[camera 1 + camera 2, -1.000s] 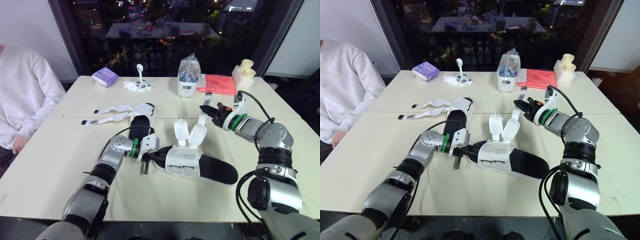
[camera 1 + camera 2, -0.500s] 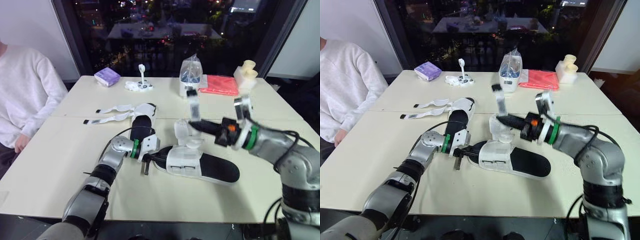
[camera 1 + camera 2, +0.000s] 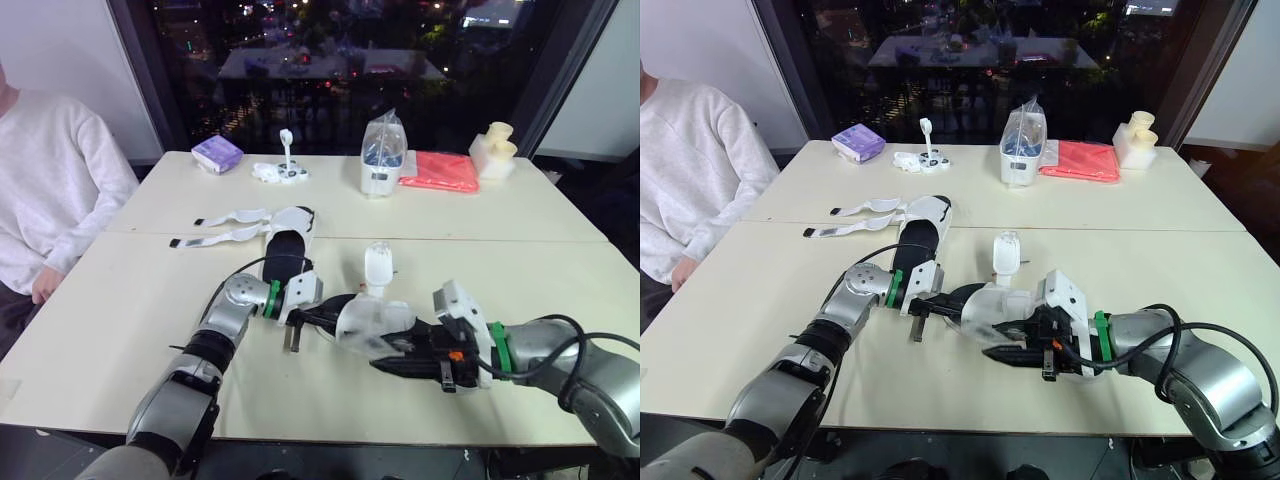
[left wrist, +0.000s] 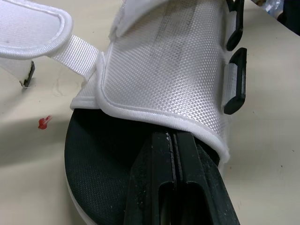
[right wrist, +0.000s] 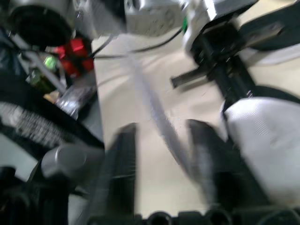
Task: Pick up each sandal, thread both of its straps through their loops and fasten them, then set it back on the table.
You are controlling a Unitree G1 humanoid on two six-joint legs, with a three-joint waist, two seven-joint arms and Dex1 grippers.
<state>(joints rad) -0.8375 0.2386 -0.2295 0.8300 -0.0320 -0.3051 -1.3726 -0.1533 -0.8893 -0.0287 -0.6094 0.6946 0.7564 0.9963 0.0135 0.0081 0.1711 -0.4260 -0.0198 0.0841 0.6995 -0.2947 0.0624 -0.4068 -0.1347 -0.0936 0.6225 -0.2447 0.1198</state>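
Office or lab, tables (image 3: 120, 330), night-dark windows (image 3: 330, 60)

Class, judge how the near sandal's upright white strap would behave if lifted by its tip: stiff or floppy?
Probably semi-stiff: the strap stands upright on its own. Likely still bendable, since the far sandal's straps lie curving flat on the table. It looks thin, so probably light.

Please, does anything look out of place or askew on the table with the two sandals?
Yes. The far sandal has both straps unfastened, splayed flat across the table. The near sandal, with the left claw at its end, has one strap sticking up loose.
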